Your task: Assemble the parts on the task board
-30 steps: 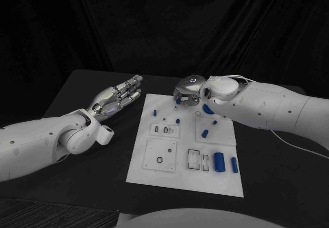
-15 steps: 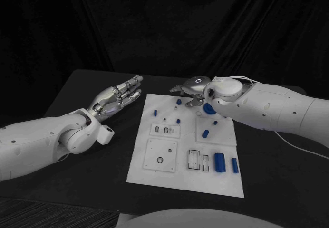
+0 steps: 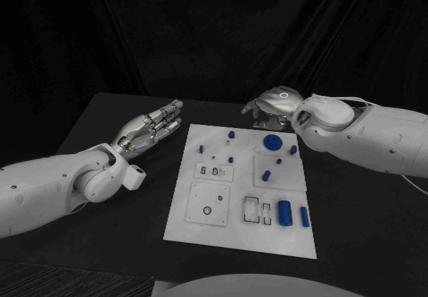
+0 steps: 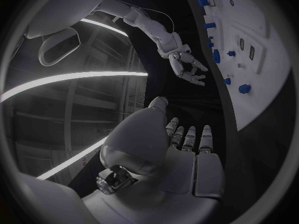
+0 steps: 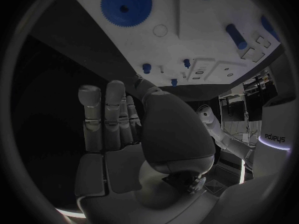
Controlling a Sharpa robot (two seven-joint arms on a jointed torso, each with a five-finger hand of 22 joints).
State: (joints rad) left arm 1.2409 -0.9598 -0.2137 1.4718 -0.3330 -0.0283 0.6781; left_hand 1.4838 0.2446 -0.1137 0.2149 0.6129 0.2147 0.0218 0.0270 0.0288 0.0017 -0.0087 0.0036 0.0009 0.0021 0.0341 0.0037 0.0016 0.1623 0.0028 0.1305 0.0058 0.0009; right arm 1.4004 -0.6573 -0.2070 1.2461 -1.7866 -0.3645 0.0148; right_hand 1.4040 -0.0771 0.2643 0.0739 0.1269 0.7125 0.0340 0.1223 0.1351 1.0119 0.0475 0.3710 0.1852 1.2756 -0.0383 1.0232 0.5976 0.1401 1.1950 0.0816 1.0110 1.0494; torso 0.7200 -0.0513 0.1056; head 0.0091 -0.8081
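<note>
We find the task board (image 3: 239, 232) lying in the centre of the frame on the black bench (image 3: 98, 235), in the head view. The right hand (image 3: 270, 106) hangs above the bench just beyond the board's upper right corner, fingers loosely spread and holding nothing. The left hand (image 3: 151, 125) is at centre left, off the board's left edge, palm facing sideways, fingers extended and empty. On the board we note a blue gear (image 3: 271, 142) at upper right, a large blue cylinder (image 3: 286, 211) at lower right, and small blue pegs (image 3: 231, 133) near the upper edge.
</note>
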